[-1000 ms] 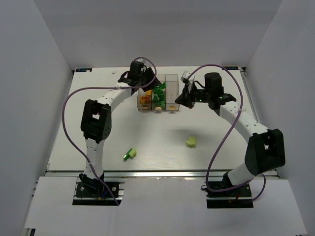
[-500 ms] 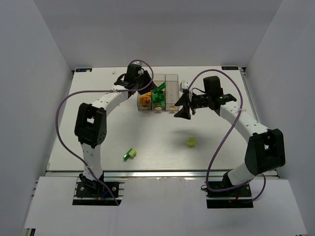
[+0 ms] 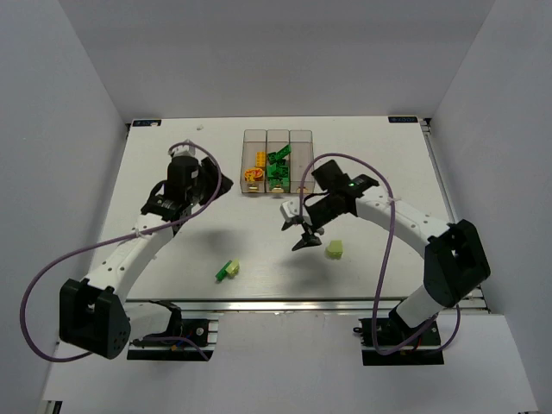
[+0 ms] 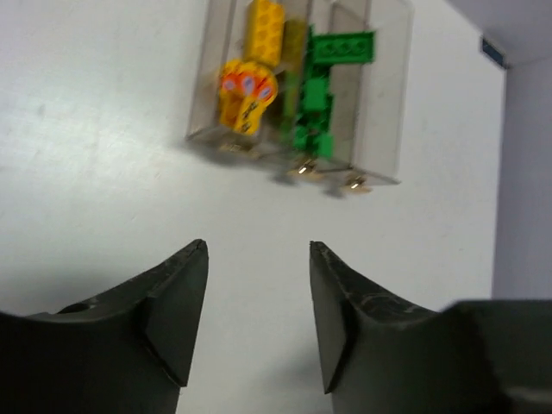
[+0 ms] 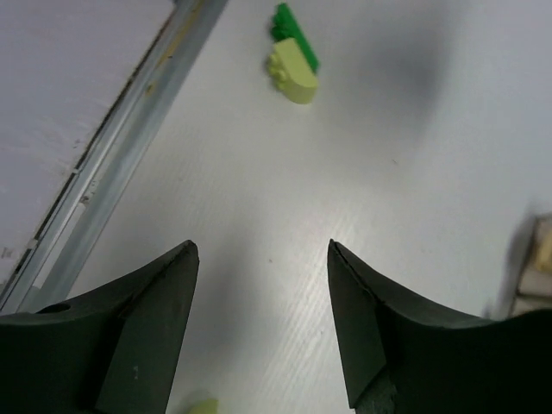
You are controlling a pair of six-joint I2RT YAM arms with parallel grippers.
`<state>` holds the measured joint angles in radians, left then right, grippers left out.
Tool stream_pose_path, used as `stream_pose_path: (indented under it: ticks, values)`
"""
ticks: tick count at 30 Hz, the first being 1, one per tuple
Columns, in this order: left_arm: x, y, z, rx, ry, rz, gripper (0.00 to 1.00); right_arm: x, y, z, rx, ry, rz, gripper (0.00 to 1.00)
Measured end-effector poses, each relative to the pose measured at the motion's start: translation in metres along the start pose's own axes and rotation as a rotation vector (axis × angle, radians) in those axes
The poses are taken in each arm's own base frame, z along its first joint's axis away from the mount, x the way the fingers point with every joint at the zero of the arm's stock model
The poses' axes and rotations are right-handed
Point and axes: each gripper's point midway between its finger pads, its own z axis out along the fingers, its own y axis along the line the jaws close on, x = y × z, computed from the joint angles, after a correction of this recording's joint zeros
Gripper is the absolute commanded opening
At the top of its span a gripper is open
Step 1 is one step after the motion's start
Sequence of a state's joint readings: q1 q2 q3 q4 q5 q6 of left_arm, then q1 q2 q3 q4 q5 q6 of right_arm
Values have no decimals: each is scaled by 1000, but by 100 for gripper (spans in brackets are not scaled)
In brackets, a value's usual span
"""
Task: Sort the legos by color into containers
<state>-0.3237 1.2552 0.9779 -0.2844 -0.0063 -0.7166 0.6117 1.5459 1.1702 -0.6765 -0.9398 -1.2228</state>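
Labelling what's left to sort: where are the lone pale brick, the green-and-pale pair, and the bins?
lone pale brick (image 3: 335, 249), top view, its centre.
green-and-pale pair (image 3: 228, 271), top view, its middle.
bins (image 3: 301, 155), top view, right bin's floor.

right claw near pale brick, containers behind

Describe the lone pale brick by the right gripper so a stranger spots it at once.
Start at the row of three clear containers at the far middle of the table, then come toward the near edge to the right gripper. Just to its right lies the pale yellow-green brick. It lies alone, while the other pale brick, farther left, rests against a bright green brick.
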Motion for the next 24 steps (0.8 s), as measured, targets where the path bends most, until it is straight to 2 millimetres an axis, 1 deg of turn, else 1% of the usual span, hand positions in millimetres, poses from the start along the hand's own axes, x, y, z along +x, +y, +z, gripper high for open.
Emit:
stream_pose_path:
  ticks: [1, 3, 4, 5, 7, 9, 11, 14, 17, 20, 21, 23, 24]
  values:
    - [7, 9, -4, -21, 3, -2, 66, -1, 5, 9, -34, 9, -23, 66]
    - [25, 34, -16, -90, 23, -7, 70, -5, 12, 27, -95, 25, -74, 65]
    - [32, 44, -21, -119, 28, -10, 71, -7, 12, 36, -122, 31, -98, 65]
    - [39, 55, -28, -156, 33, -14, 75, -10, 12, 45, -145, 35, -121, 64]
    - [43, 71, -42, -210, 18, -23, 77, -15, 7, 62, -182, 43, -159, 63]
    - [40, 79, -58, -244, -20, -38, 78, -20, 5, 79, -220, 50, -175, 62]
    - [33, 81, -73, -255, -63, -52, 78, -25, 2, 95, -243, 56, -191, 62]
    - [28, 84, -92, -262, -105, -73, 78, -26, 7, 113, -258, 78, -190, 64]
    - [34, 93, -104, -285, -108, -89, 78, -26, 18, 131, -261, 109, -200, 66]
    - [44, 105, -115, -319, -102, -101, 78, -23, 28, 148, -268, 145, -190, 72]
    - [46, 108, -120, -327, -101, -107, 78, -23, 29, 154, -268, 153, -186, 76]
    - [46, 110, -127, -334, -112, -116, 78, -19, 27, 166, -260, 170, -167, 77]
    - [46, 112, -130, -338, -118, -121, 78, -16, 24, 171, -251, 180, -156, 79]
